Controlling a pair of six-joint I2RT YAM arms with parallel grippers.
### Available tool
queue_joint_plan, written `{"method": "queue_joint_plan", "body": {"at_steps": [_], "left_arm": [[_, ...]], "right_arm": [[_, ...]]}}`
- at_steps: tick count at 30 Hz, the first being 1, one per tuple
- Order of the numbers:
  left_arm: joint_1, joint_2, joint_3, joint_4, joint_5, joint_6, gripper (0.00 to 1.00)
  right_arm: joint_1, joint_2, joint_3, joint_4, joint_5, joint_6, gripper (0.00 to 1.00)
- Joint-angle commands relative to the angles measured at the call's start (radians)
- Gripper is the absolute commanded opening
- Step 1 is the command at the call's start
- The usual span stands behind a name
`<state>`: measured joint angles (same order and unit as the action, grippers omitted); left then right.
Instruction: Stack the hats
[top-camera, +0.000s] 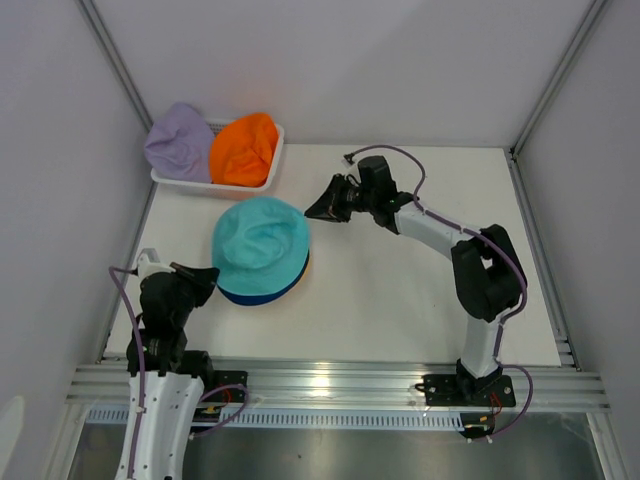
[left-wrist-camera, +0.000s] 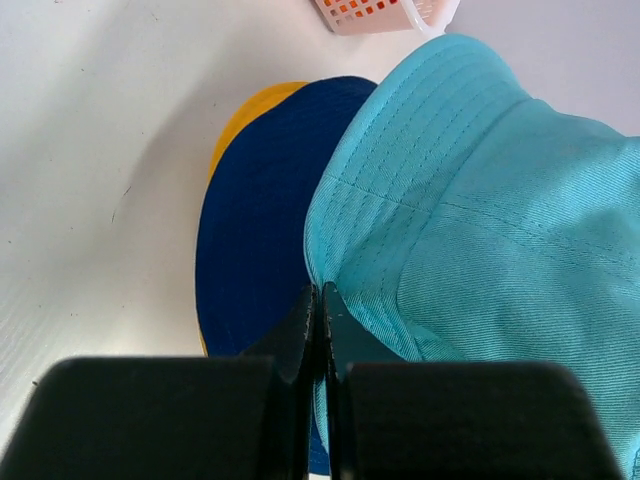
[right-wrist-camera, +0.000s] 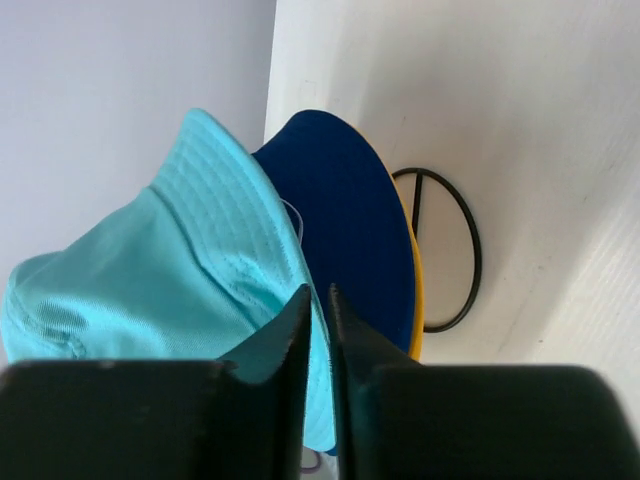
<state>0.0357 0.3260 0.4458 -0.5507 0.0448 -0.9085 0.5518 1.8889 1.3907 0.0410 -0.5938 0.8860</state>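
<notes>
Two hats sit stacked mid-table: navy hat (left-wrist-camera: 255, 220) over yellow hat (left-wrist-camera: 250, 110), with the teal hat held above them. The left gripper (top-camera: 207, 277), fingers pressed together, holds the teal hat's near-left brim. The right gripper (top-camera: 315, 208), fingers slightly parted, holds its far-right brim. The lavender hat (top-camera: 178, 140) and orange hat (top-camera: 243, 148) lie in the basket (top-camera: 275, 168).

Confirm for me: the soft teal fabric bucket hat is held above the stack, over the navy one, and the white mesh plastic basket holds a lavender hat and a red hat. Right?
The white mesh plastic basket holds an orange fabric bucket hat, not a red one, beside the lavender hat; the top external view shows it. The teal hat over the navy hat is right.
</notes>
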Motion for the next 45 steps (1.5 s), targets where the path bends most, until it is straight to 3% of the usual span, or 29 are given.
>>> {"method": "queue_joint_plan", "body": {"at_steps": [1,3,5,9,13,19,28,31,32,35,36,39,45], "left_arm": [[0.000,-0.025,-0.027,-0.041,-0.002,-0.006,0.01],[-0.003,-0.028,-0.048,-0.028,0.024,-0.013,0.01],[-0.008,-0.028,-0.056,-0.026,0.049,-0.015,0.01],[-0.022,-0.031,-0.058,-0.041,0.040,-0.009,0.01],[-0.026,-0.033,-0.058,-0.037,0.052,-0.012,0.01],[-0.063,-0.054,-0.052,-0.063,0.023,-0.041,0.01],[-0.125,-0.105,-0.067,-0.084,-0.013,-0.118,0.01],[-0.158,-0.081,-0.056,-0.072,-0.031,-0.095,0.16],[-0.158,-0.071,-0.015,-0.081,-0.077,-0.060,0.39],[-0.158,0.005,0.124,-0.155,-0.167,0.044,0.71],[-0.152,0.036,0.158,-0.181,-0.240,0.068,0.75],[-0.111,0.163,0.310,-0.207,-0.278,0.157,0.87],[0.131,0.303,0.407,-0.068,-0.100,0.273,0.91]], "right_arm": [[0.010,0.030,0.031,0.049,-0.029,0.024,0.12],[0.016,0.045,0.039,0.071,-0.043,0.040,0.03],[0.019,0.065,0.051,0.083,-0.057,0.048,0.02],[0.031,0.072,0.050,0.089,-0.057,0.050,0.27],[0.036,0.085,0.036,0.149,-0.081,0.082,0.45],[0.043,0.104,0.013,0.240,-0.100,0.162,0.46],[0.033,0.125,0.045,0.198,-0.027,0.182,0.46],[0.020,0.139,0.086,0.166,-0.037,0.168,0.46],[0.016,0.141,0.114,0.133,-0.041,0.157,0.46],[-0.006,0.113,0.149,0.024,-0.028,0.073,0.48],[-0.012,0.102,0.154,-0.002,-0.018,0.044,0.48],[-0.049,0.044,0.149,-0.101,0.011,-0.053,0.52],[-0.092,-0.098,0.041,-0.178,0.029,-0.093,0.56]]}}
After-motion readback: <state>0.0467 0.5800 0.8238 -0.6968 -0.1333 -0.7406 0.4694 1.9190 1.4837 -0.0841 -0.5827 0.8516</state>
